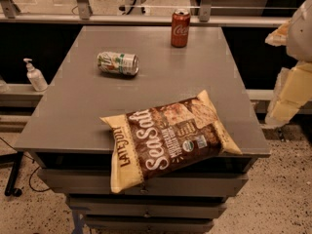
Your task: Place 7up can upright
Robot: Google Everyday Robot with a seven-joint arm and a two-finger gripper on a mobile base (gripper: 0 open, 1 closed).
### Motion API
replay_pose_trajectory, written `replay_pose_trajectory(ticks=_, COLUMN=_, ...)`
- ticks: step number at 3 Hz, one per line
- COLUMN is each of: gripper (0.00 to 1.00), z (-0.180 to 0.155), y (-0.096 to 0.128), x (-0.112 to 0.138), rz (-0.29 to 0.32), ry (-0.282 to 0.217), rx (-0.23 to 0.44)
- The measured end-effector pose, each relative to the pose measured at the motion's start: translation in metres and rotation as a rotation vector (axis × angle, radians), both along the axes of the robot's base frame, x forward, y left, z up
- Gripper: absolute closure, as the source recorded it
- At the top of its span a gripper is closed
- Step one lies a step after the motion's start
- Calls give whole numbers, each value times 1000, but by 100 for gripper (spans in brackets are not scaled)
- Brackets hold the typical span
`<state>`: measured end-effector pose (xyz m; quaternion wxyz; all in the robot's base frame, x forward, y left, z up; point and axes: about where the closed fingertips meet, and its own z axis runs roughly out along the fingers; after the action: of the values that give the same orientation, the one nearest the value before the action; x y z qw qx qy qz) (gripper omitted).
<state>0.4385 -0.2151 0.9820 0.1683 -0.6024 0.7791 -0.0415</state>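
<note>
A flat grey metal table [73, 106] with drawers beneath it is viewed from above its near edge. A large brown and cream crinkled chip bag [170, 138], printed "Sea Salt", is laid slantwise across the near part of the top, with one corner hung over the front edge. A red aluminium Coca-Cola can [180, 28] is stood upright near the far edge, right of centre. Off the table to the left, a small white plastic pump bottle [35, 75] is set on a low ledge [19, 92]. A speckled floor [282, 199] is seen below.

The silver-white and green aluminium 7up can [118, 63] is laid on its side on the far left part of the table top. It is kept well apart from both the Coca-Cola can, which is placed farther back and to its right, and the chip bag, which is spread nearer the front and to its right. Its long axis is run roughly left to right, almost parallel to the far edge, with the right end turned slightly toward the front. A silver end is faced to the right; whether that is the top cannot be told.

The cream-coloured gripper [288, 94] is held at the right edge of the view, beyond the table's right side and well apart from the 7up can. It is set wide.
</note>
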Motion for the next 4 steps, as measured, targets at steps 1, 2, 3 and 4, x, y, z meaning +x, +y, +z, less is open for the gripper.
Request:
replay_pose_trajectory(ticks=1, gripper=0, z=0, y=0, x=0, rz=0, ry=0, rx=0)
replay_pose_trajectory(ticks=2, gripper=0, z=7, y=41, x=29, rz=63, ry=-33, rx=25)
replay_pose_trajectory(ticks=3, gripper=0, z=23, y=103, x=72, rz=128, ry=-80, rx=66)
replay_pose_trajectory(ticks=4, gripper=0, z=36, y=172, x=107, rz=173, ry=-131, rx=93)
